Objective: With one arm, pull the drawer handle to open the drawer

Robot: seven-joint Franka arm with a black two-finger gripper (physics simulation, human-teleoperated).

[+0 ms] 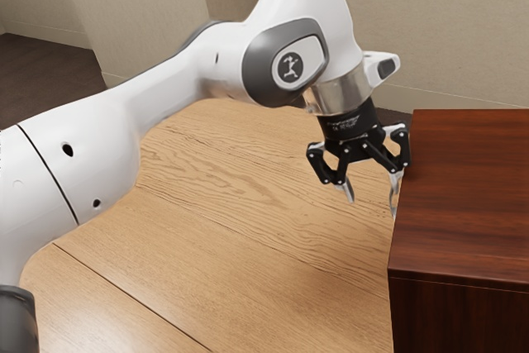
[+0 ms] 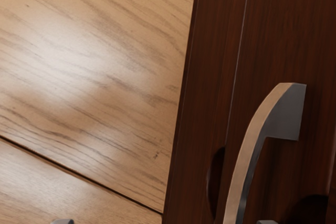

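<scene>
Zero pulling done yet: your tool [image 1: 371, 198] hangs open beside the drawer [image 2: 294, 35], handle [image 2: 248, 150] ungrabbed, whole pull left.

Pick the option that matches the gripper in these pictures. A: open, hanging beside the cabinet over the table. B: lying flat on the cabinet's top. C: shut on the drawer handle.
A: the exterior view shows the gripper spread open with nothing in it, beside the cabinet; the handle stands free in the wrist view.
</scene>
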